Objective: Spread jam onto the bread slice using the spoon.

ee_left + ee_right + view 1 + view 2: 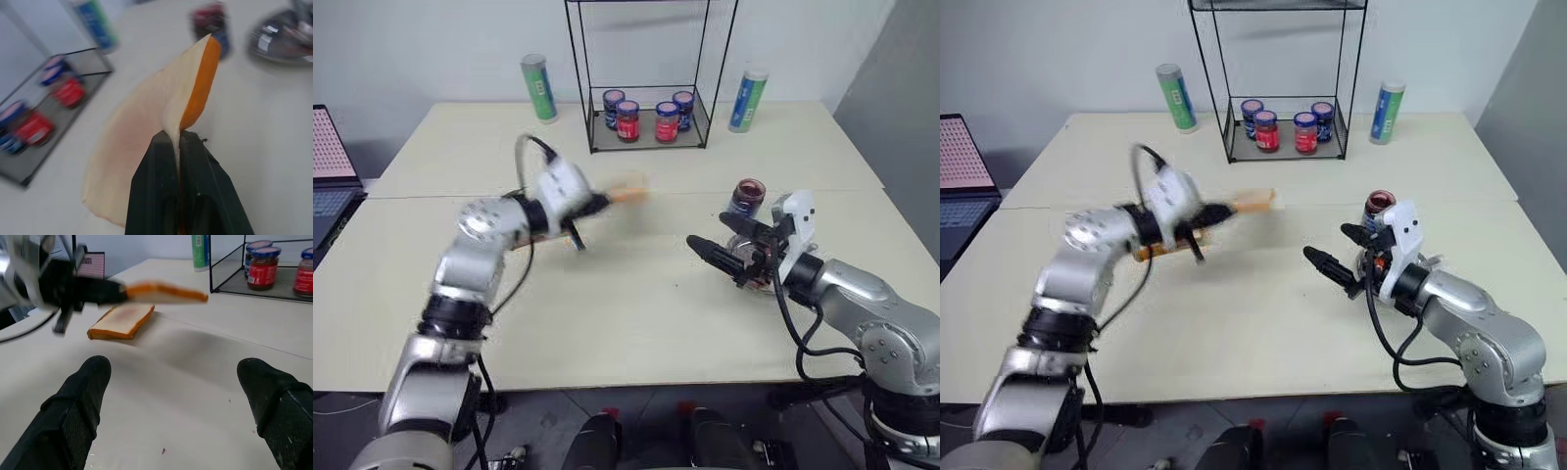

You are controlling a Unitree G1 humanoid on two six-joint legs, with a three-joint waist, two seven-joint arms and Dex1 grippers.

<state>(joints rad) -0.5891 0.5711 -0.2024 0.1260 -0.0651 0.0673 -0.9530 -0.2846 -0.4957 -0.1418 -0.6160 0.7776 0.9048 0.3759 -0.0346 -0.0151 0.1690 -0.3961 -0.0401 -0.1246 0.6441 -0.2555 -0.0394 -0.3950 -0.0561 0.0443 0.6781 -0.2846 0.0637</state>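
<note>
Bread carried in, spreading not yet begun.

The left gripper [599, 203] is clamped on the crust edge of the thin, pale cream bread slice [628, 188], held in the air over the pale cream table [607, 313]; a second, thicker slice [122, 320] lies flat below. To the right, the right gripper [729, 245] hangs with fingers wide apart, beside the open glass jar of dark red jam [746, 196]. Next, I judge, the slice needs laying flat. A black wire rack [651, 98] stands by the white wall.

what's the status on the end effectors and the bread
Left end effector shut on bread slice, held above table. Right end effector open, empty, near open jam jar. Second slice lies on table. Path clear.
</note>
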